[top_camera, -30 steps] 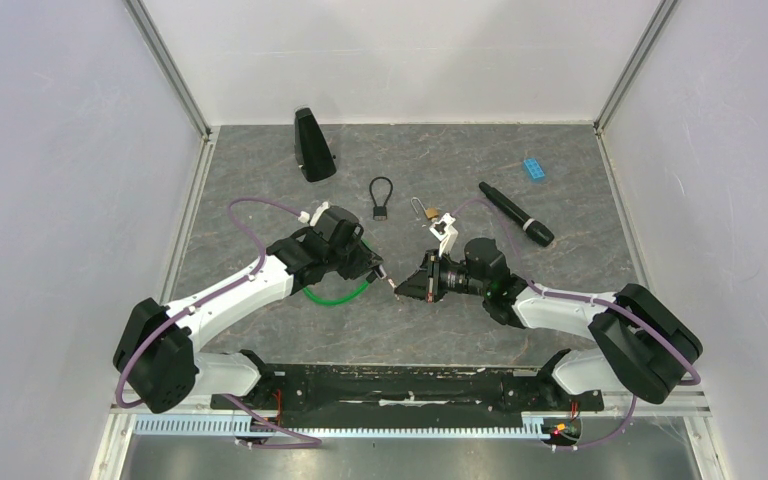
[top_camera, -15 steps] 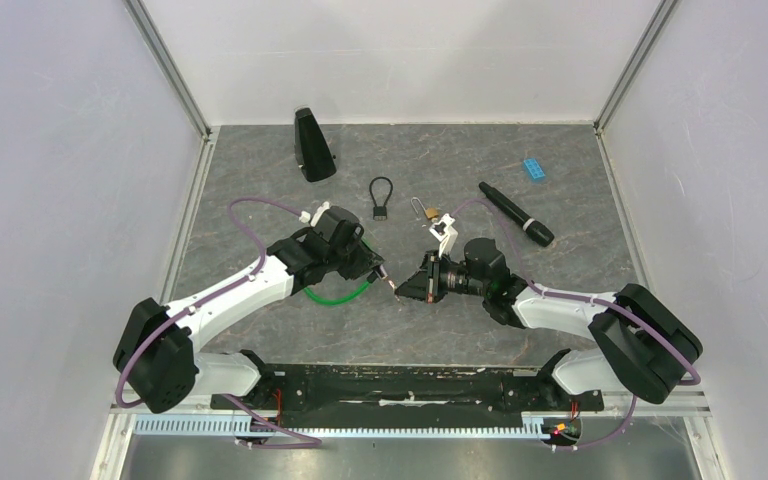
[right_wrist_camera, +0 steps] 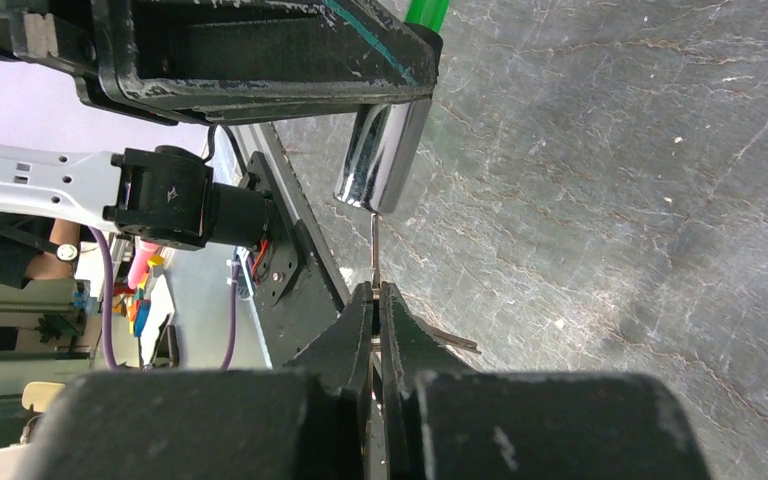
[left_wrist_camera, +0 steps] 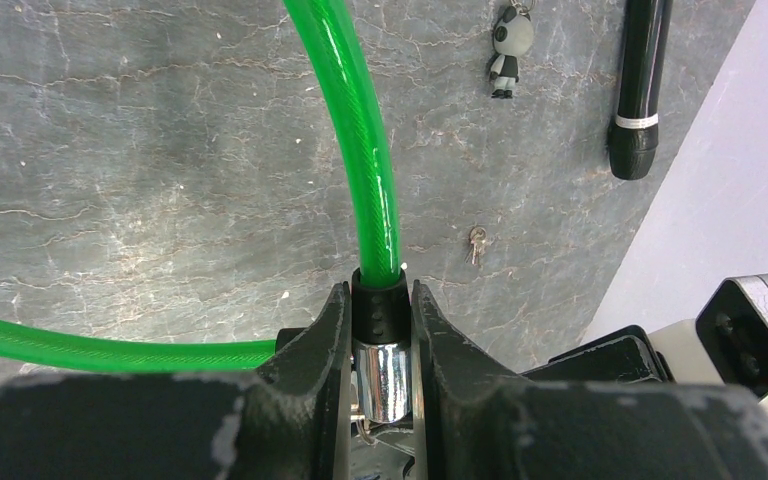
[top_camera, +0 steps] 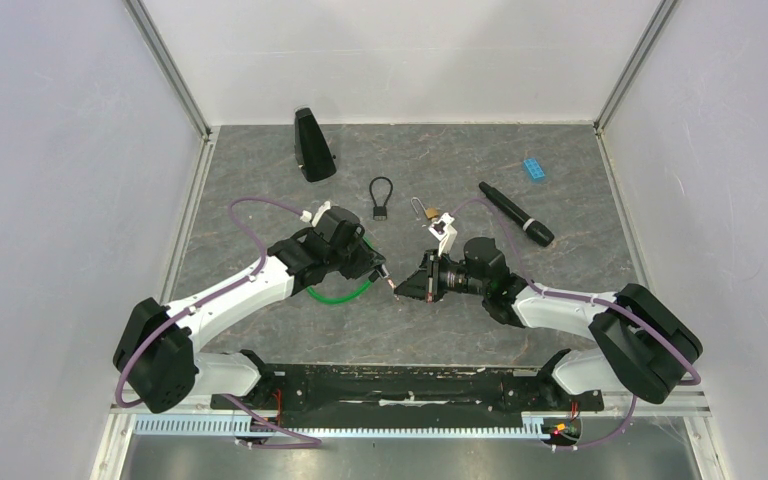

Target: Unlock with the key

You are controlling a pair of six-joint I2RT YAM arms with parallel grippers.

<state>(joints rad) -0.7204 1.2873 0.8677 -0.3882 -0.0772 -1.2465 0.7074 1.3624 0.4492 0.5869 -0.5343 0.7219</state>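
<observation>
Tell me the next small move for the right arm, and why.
Probably ease the key straight on into the chrome lock barrel before turning. Its tip only meets the barrel's end, with most of the blade bare, while the right gripper pinches it and the left gripper clamps the barrel.

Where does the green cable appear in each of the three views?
Top external: the green cable curves near the centre, just left of the left gripper.
Left wrist: it runs from top centre down into that gripper.
Right wrist: only a stub at the top edge.
Shared landmark: the left gripper clamping the chrome barrel.
</observation>
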